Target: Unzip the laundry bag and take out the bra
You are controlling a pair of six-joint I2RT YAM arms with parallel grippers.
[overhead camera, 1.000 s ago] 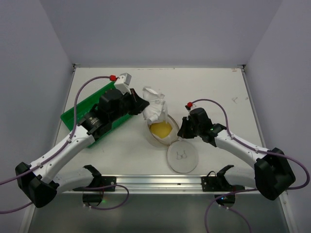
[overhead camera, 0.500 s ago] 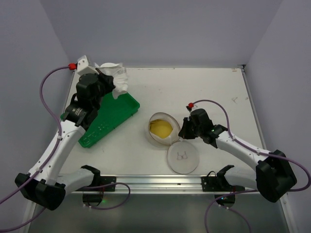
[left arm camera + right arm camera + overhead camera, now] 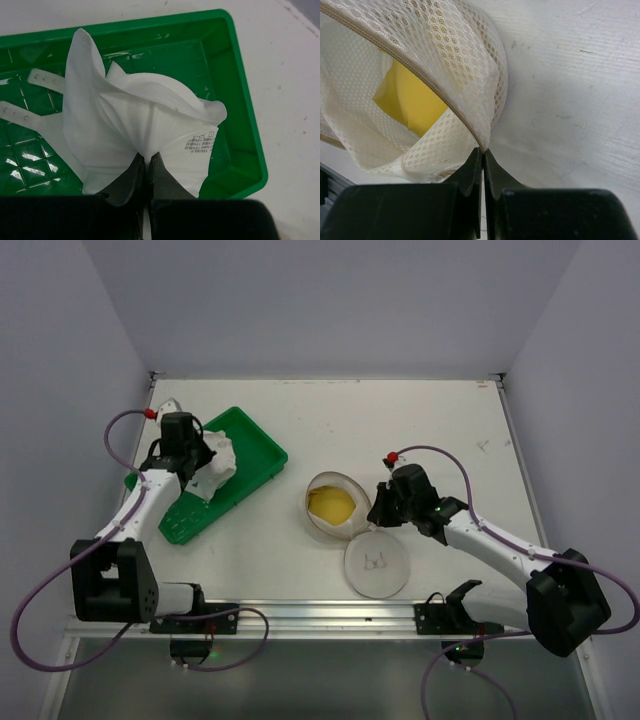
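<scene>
The off-white mesh laundry bag (image 3: 333, 506) lies open at mid-table, its yellow inside showing. Its round lid (image 3: 376, 562), with the small dark bra drawing, lies flat in front of it. My right gripper (image 3: 374, 514) is shut on the bag's zip rim (image 3: 470, 130) at its right edge. The white bra (image 3: 213, 465) is out of the bag and rests in the green tray (image 3: 255, 451) at the left. My left gripper (image 3: 198, 466) is shut on the bra's fabric (image 3: 135, 117), with the care label (image 3: 200, 140) showing to the right of the fingers.
The green tray (image 3: 239, 125) lies diagonally at the left of the table, its near corner close to the left arm. A metal rail (image 3: 320, 614) runs along the front edge. Grey walls close in the table on both sides.
My left gripper has carried the bra from above the bag out to the far left, then down into the green tray. The right gripper has stayed shut on the bag's rim.
</scene>
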